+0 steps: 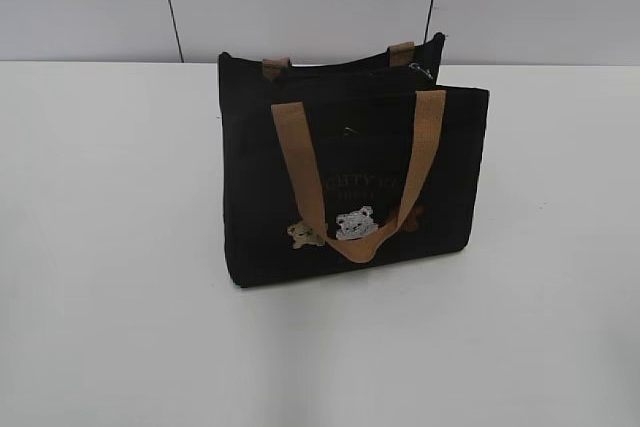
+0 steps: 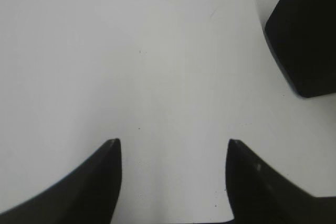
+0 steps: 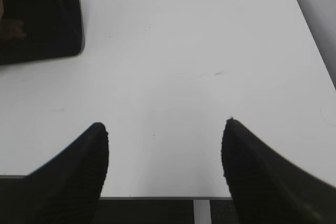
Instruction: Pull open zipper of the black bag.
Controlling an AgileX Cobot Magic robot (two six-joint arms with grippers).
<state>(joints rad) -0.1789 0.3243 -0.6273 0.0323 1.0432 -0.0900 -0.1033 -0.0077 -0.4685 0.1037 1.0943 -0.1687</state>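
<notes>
One black bag [image 1: 350, 172], two tan handles [image 1: 300, 162], three bear patches [image 1: 355, 224]

Matt black cloth bag [image 1: 350, 157], smooth white table [image 1: 120, 247].

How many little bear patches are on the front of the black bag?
3, low on the black bag: tan bear patch left, white bear patch middle, brown bear patch right, partly hidden behind the tan handle.
</notes>
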